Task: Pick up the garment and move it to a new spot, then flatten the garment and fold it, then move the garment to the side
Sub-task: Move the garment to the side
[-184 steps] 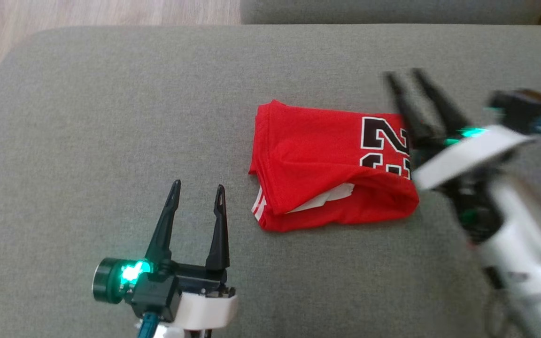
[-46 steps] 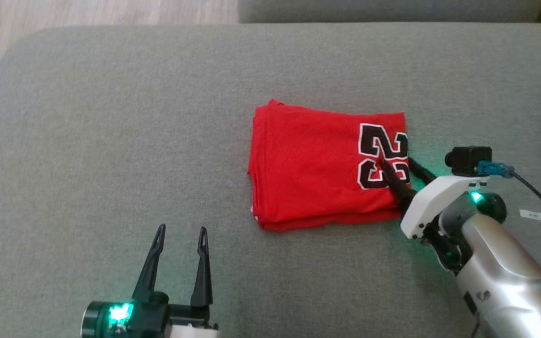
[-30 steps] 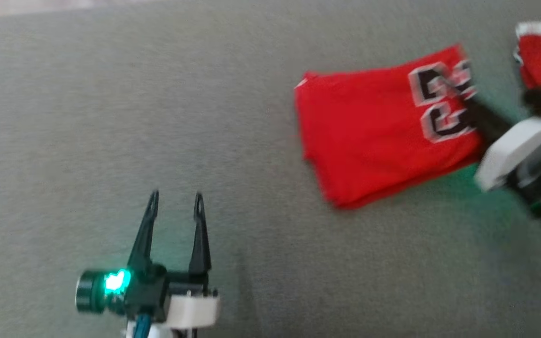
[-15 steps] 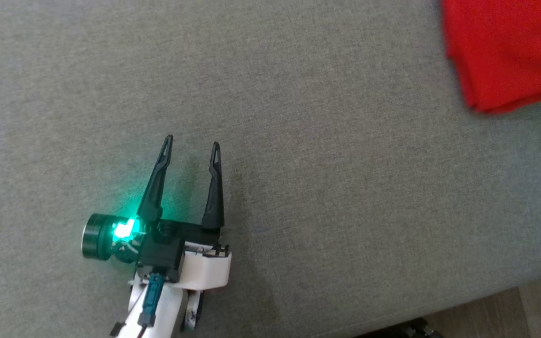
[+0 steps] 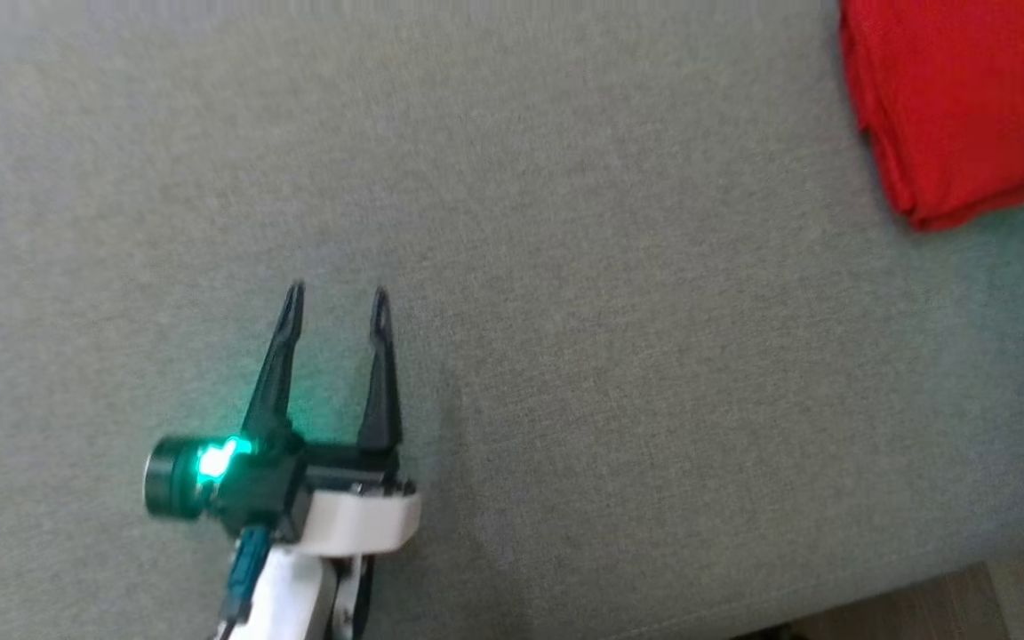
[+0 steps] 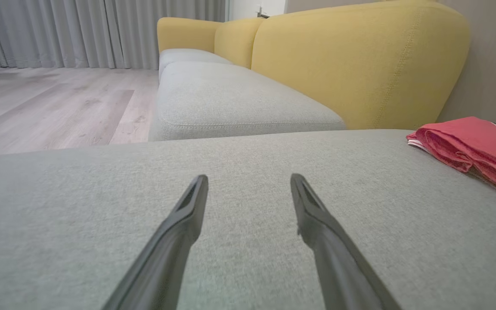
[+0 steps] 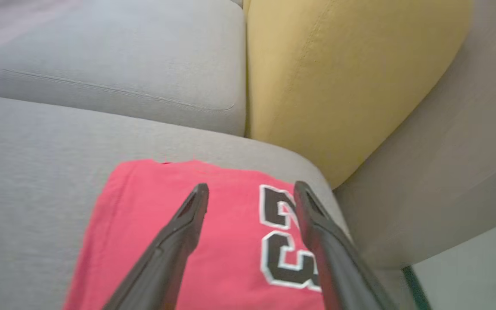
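The grey sofa cushion (image 5: pixel 619 293) stretches wide under my head camera. The red shirt (image 5: pixel 965 107) lies folded at two o'clock, near the cushion's corner beside the yellow backrest (image 7: pixel 338 73). I judge the pickup, flattening, folding and move aside done, with only retreating my arms left. My right gripper (image 7: pixel 250 188) hovers over the shirt, fingers spread, pinching nothing. My left gripper (image 5: pixel 337 293), at seven o'clock, is spread and empty.
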Robot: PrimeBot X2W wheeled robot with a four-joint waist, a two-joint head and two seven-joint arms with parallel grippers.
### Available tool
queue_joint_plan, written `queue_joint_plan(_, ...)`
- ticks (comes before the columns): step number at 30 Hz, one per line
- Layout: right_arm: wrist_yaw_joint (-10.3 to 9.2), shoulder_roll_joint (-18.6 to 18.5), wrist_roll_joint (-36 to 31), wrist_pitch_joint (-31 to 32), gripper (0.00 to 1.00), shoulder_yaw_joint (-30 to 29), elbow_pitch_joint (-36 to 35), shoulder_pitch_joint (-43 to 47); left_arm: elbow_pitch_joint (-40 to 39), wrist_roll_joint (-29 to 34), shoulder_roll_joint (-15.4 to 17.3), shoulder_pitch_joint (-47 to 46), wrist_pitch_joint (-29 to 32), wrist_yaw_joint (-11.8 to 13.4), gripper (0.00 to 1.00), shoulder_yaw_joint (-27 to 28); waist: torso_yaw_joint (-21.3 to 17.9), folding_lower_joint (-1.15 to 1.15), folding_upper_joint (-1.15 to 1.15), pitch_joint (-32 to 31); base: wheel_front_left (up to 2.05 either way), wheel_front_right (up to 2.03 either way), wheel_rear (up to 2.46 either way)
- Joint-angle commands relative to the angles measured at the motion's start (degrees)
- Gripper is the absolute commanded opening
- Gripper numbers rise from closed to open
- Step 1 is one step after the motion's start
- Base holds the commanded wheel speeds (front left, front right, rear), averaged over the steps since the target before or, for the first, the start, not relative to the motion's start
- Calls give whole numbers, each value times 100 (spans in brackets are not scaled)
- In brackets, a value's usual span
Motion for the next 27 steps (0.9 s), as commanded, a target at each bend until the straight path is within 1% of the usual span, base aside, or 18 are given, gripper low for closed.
queue_joint_plan(1, -4, 136, -70, -148, 100, -21, -177, 390, -146, -57, -21, 175, -29, -25, 100, 232, 66, 1, 0, -411, 0, 0, 0)
queue_joint_plan(6, -4, 1253, -218, -657, 100, 230, -250, 1228, -149, -196, -27, 521, -29, -39, 100, 435, 226, 1, 0, -1005, 0, 0, 0)
queue_joint_plan(10, -4, 2145, -266, -1207, 100, 446, -2, 1853, -128, -291, -29, 836, -29, -96, 100, 549, 363, 1, 0, -1444, 0, 0, 0)
queue_joint_plan(13, -4, 2737, -535, -1464, 100, 492, 219, 2245, -149, -253, -30, 1094, -29, -132, 100, 621, 468, 1, 0, -1786, 0, 0, 0)
queue_joint_plan(15, -4, 3072, -780, -1530, 100, 437, 242, 2498, -175, -272, -30, 1285, -29, -160, 100, 649, 540, 1, 0, -2007, 0, 0, 0)
queue_joint_plan(17, -4, 3283, -1214, -1540, 100, 302, -123, 2724, -216, -255, -30, 1478, -29, -176, 100, 688, 583, 1, 0, -2194, 0, 0, 0)
queue_joint_plan(22, -4, 3585, -2321, -1543, 100, -164, -1151, 3484, -478, -226, -31, 1926, -29, -216, 100, 806, 647, 1, 0, -2499, 0, 0, 0)
queue_joint_plan(24, -4, 3694, -2574, -1544, 100, -453, -1459, 3787, -574, -167, -31, 2064, -29, -255, 100, 829, 699, 1, 0, -2605, 0, 0, 0)
queue_joint_plan(25, -4, 3694, -2574, -1544, 100, -453, -1459, 3787, -574, -167, -31, 2064, -29, -255, 100, 829, 699, 1, 0, -2605, 0, 0, 0)
queue_joint_plan(27, -4, 3782, -2771, -1544, 100, -692, -1708, 4064, -655, -137, -31, 2168, -29, -273, 100, 861, 753, 1, 0, -2688, 0, 0, 0)
